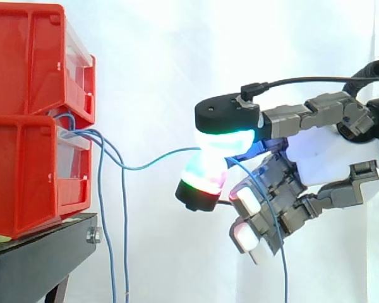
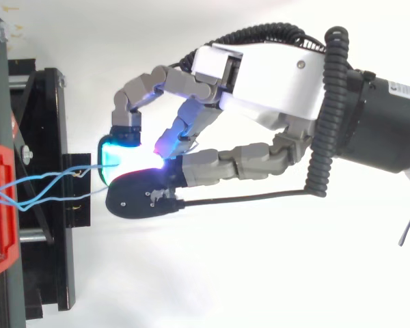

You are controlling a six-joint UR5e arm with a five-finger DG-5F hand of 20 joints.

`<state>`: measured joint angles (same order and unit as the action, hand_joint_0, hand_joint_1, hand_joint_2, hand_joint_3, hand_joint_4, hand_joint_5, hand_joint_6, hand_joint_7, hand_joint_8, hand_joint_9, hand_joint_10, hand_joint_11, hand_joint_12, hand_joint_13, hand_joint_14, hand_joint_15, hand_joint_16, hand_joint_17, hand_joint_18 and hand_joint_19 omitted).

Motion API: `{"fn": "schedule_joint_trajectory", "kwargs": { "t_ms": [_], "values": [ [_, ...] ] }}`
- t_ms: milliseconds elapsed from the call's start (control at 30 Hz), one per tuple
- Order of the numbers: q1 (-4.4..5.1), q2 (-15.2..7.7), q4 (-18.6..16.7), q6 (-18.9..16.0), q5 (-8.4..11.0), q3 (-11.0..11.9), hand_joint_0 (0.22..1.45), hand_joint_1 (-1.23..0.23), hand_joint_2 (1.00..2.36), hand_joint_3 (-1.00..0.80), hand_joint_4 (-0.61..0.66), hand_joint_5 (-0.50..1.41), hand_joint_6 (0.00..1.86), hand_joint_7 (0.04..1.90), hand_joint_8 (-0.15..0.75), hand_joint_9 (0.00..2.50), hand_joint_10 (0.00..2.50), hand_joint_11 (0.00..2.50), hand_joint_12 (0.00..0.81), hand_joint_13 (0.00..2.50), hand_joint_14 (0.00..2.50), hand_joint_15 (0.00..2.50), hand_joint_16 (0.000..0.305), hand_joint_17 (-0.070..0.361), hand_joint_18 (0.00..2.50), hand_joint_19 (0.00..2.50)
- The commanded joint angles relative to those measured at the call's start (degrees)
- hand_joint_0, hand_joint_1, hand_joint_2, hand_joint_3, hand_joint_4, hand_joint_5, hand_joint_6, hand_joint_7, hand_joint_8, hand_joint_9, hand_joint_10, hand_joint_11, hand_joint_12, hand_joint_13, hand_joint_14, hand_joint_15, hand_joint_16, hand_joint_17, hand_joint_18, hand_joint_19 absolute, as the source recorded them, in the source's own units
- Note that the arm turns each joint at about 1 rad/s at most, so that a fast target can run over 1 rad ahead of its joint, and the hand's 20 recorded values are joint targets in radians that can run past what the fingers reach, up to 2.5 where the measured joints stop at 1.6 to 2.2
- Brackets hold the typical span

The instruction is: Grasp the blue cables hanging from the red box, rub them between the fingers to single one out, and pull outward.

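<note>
Two red bins (image 1: 25,120) are stacked at the left on a black stand (image 1: 44,252). Thin blue cables (image 1: 103,221) come out between the bins; two of them hang straight down. A third blue cable (image 1: 155,163) runs sideways in a shallow sag to my hand (image 1: 328,158), which is to the right of the bins. Two glowing fingertips (image 1: 224,142) pinch this cable, and its free end trails down past the curled fingers. From above, the cables (image 2: 48,186) fan out from the bin (image 2: 0,205) towards the cyan fingertip pad (image 2: 113,152) of the hand (image 2: 260,75).
A white curtain hangs behind everything. The stand's black frame (image 2: 48,225) juts out under the bins, close to the fingertips. There is open space between the bins and the hand, crossed only by the cables.
</note>
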<state>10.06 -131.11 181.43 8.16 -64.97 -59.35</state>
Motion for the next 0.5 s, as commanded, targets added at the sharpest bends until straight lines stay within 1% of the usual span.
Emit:
{"fn": "schedule_joint_trajectory", "kwargs": {
  "t_ms": [0, 67, 133, 200, 233, 267, 333, 467],
  "values": [
    [-0.22, -0.02, 3.14, 0.1, -0.07, 1.43, 0.61, -0.77, 1.01, -0.11, 0.07, -0.14, 0.92, 1.05, 0.318, 1.1, 0.02, 0.69, 0.396, 0.98, 0.02, 0.59, 0.054, 0.12, 0.8, 0.52],
    [-0.31, 0.07, 4.54, 0.1, -0.07, 2.04, 0.61, -0.77, 1.02, -0.12, 0.07, -0.14, 0.92, 1.05, 0.313, 1.1, 0.02, 0.69, 0.394, 0.98, 0.02, 0.59, 0.053, 0.12, 0.8, 0.52],
    [-0.48, 0.07, 4.98, 0.1, -0.07, 2.3, 0.61, -0.76, 1.02, -0.16, 0.08, -0.14, 0.92, 1.03, 0.31, 1.09, 0.02, 0.69, 0.389, 0.97, 0.02, 0.59, 0.053, 0.119, 0.8, 0.53],
    [-0.75, -0.02, 4.98, 0.19, 0.02, 2.39, 0.59, -0.73, 1.02, -0.25, 0.08, -0.15, 0.91, 1.01, 0.292, 1.07, 0.02, 0.7, 0.37, 0.94, 0.02, 0.6, 0.048, 0.109, 0.76, 0.56],
    [-0.83, 0.07, 4.98, 0.19, 0.02, 2.39, 0.58, -0.72, 1.02, -0.26, 0.08, -0.15, 0.91, 1.01, 0.288, 1.07, 0.02, 0.71, 0.365, 0.94, 0.02, 0.6, 0.048, 0.107, 0.75, 0.57],
    [-1.1, 0.07, 4.98, 0.19, -0.07, 2.39, 0.58, -0.72, 1.01, -0.29, 0.08, -0.15, 0.9, 1.01, 0.291, 1.06, 0.02, 0.71, 0.368, 0.94, 0.02, 0.6, 0.047, 0.107, 0.75, 0.57],
    [-1.19, -0.02, 4.98, 0.19, -0.07, 2.39, 0.56, -0.72, 1.01, -0.33, 0.09, -0.15, 0.89, 1.01, 0.291, 1.06, 0.02, 0.7, 0.371, 0.94, 0.02, 0.6, 0.048, 0.108, 0.75, 0.56],
    [-1.36, -0.02, 4.98, 0.19, -0.07, 2.3, 0.54, -0.7, 1.01, -0.41, 0.09, -0.15, 0.88, 0.96, 0.292, 1.07, 0.02, 0.69, 0.377, 0.95, 0.02, 0.6, 0.049, 0.109, 0.76, 0.57]
  ]
}}
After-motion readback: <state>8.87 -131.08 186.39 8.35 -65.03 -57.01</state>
